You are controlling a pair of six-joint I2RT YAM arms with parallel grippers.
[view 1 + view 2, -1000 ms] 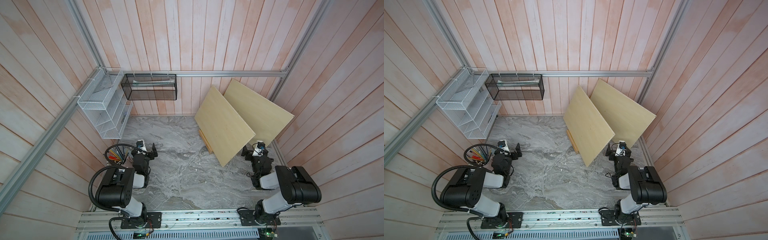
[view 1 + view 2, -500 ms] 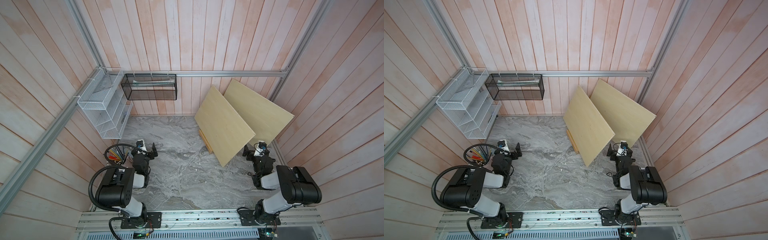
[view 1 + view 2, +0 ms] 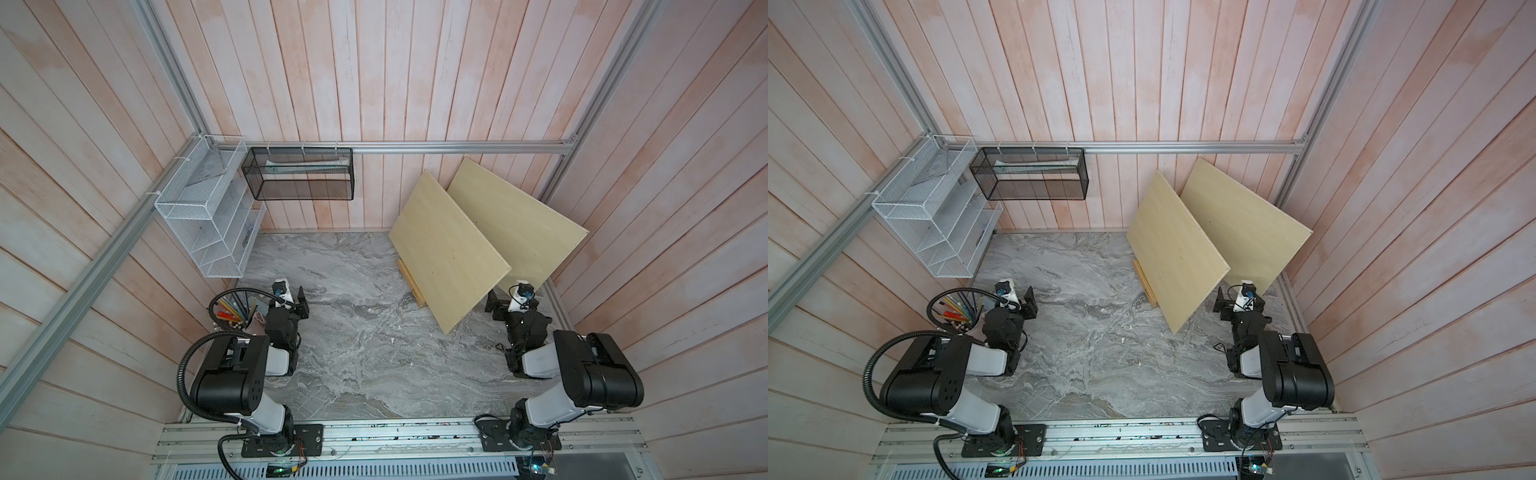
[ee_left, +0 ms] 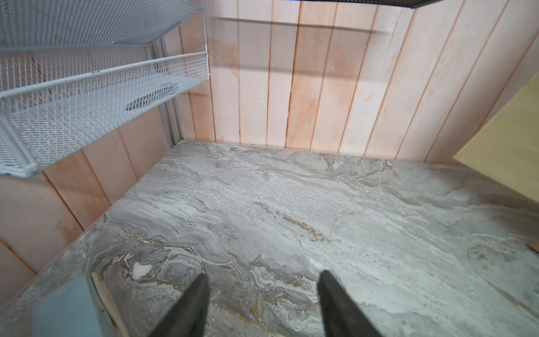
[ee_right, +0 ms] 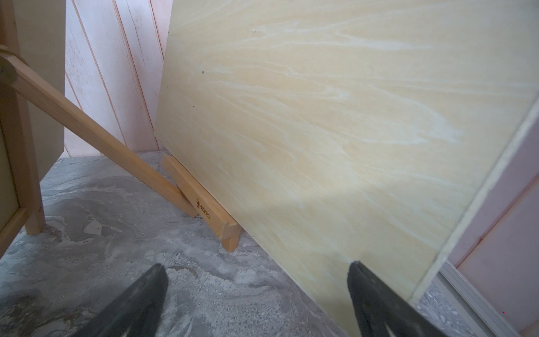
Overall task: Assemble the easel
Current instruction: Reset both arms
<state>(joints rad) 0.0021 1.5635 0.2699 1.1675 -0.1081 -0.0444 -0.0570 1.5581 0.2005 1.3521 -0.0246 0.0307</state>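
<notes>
The easel (image 5: 96, 137) is a honey-brown slat frame standing under the front pale board (image 3: 449, 253). In both top views only its front bar (image 3: 411, 282) (image 3: 1145, 282) shows. In the right wrist view its prop leg slants down to a marked bar (image 5: 204, 210) at the foot of the rear board (image 5: 335, 131). My right gripper (image 5: 256, 271) (image 3: 494, 305) is open by the boards' near corner, apart from the easel. My left gripper (image 4: 262, 280) (image 3: 300, 306) hangs over bare marble at the left, jaws apart with nothing between them.
A white wire shelf (image 3: 208, 216) and a black mesh basket (image 3: 299, 178) hang on the walls. A holder of pencils (image 3: 232, 309) stands beside the left arm. The rear board (image 3: 519, 232) leans into the right back corner. The table (image 3: 365, 353) is grey marble.
The right arm has edged slightly to the right. The left arm stays in place; from above I cannot make out a change in its jaws.
</notes>
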